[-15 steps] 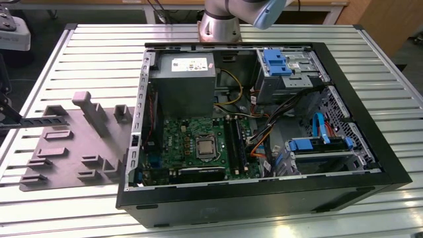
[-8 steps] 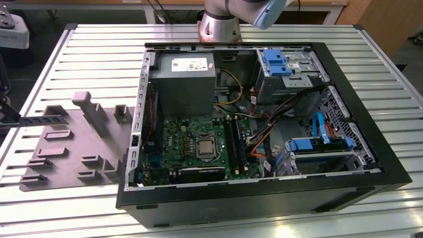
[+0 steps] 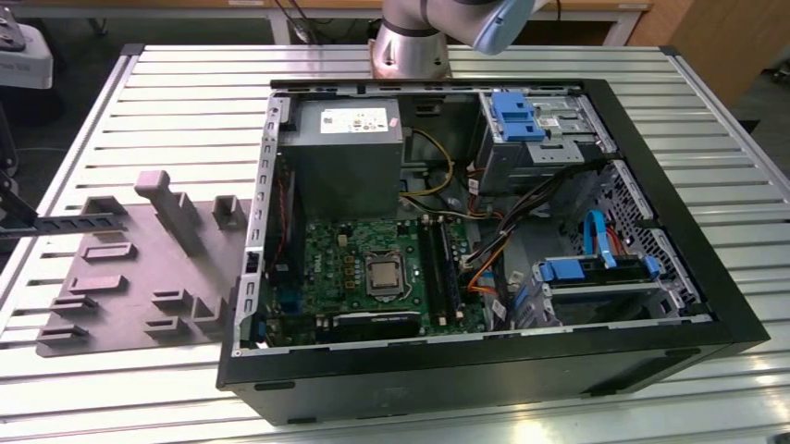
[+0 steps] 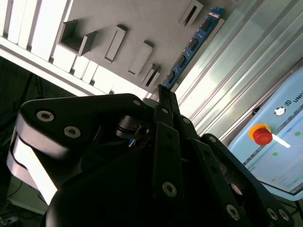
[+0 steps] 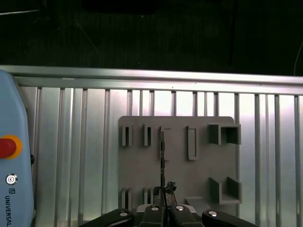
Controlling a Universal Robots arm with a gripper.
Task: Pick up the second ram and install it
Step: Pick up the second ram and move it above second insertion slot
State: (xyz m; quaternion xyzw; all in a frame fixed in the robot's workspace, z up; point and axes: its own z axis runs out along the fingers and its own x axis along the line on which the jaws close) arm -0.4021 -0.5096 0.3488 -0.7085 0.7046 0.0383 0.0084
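The second ram (image 4: 191, 47) is a long blue-green stick with small black chips. My gripper (image 4: 161, 97) is shut on one end of it. In the first wrist view the ram (image 5: 162, 158) shows edge-on, running out from the gripper (image 5: 164, 201) over the grey holder plate (image 5: 199, 179). In the exterior view the ram (image 3: 77, 223) is a dark bar lying level across the plate's (image 3: 124, 305) far left side, with the gripper (image 3: 13, 225) at the picture's left edge. The long black slots (image 3: 438, 268) lie on the green motherboard (image 3: 333, 254) inside the open computer case (image 3: 494, 370).
The grey plate carries several raised brackets and pockets (image 3: 166, 199). A grey power-supply box (image 3: 339, 153) and blue drive cages (image 3: 519, 116) sit in the case. A control pendant with a red button (image 5: 7, 146) lies on the slatted metal table (image 3: 185, 102) beside the plate.
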